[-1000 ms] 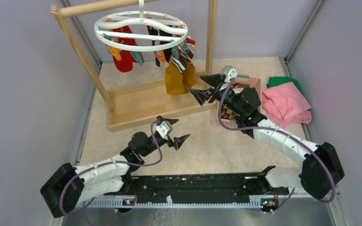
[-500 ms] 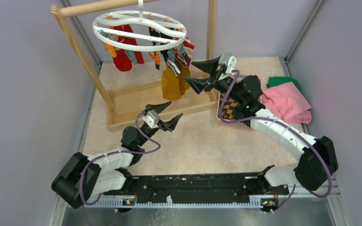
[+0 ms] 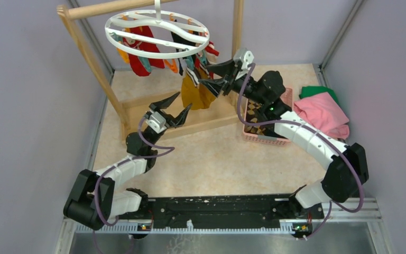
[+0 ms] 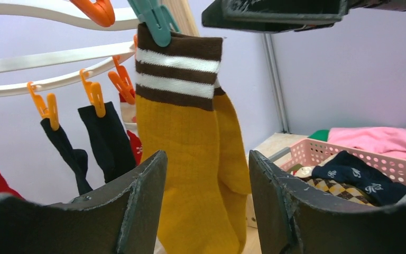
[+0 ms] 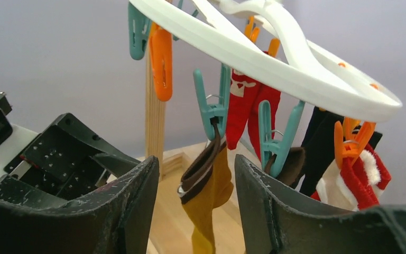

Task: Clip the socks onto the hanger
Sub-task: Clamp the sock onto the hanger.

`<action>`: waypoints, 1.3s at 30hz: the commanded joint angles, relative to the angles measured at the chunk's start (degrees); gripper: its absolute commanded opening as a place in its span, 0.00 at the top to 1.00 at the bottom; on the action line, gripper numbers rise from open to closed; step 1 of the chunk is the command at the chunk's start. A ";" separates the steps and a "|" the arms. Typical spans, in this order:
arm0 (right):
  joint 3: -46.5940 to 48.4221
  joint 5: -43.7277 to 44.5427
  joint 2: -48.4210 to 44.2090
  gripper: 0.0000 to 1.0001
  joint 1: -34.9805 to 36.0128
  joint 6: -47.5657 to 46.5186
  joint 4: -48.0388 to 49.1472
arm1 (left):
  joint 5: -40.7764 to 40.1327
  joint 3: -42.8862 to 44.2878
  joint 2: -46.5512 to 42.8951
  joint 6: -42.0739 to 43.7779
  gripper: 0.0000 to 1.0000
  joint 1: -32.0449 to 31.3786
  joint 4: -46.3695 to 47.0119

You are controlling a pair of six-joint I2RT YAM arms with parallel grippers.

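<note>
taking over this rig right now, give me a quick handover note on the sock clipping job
Left gripper: open, empty, raised facing the hung mustard sock.
Right gripper: open, empty, up close under the hanger.
Done: red socks, black socks and the mustard sock hang from the hanger's clips; the hanger hangs on the wooden rack.
Left: an argyle sock and a navy sock lie in the pink basket. At least one orange clip looks free.

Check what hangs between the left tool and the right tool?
The mustard sock, hanging from a teal clip on the hanger, sits between left tool and right tool. Clearest in the top external view.
</note>
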 commanded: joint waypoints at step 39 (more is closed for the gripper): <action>8.78 21.11 3.21 0.99 1.12 0.86 -9.86 | 6.45 3.97 -2.41 -2.42 0.36 1.72 -5.07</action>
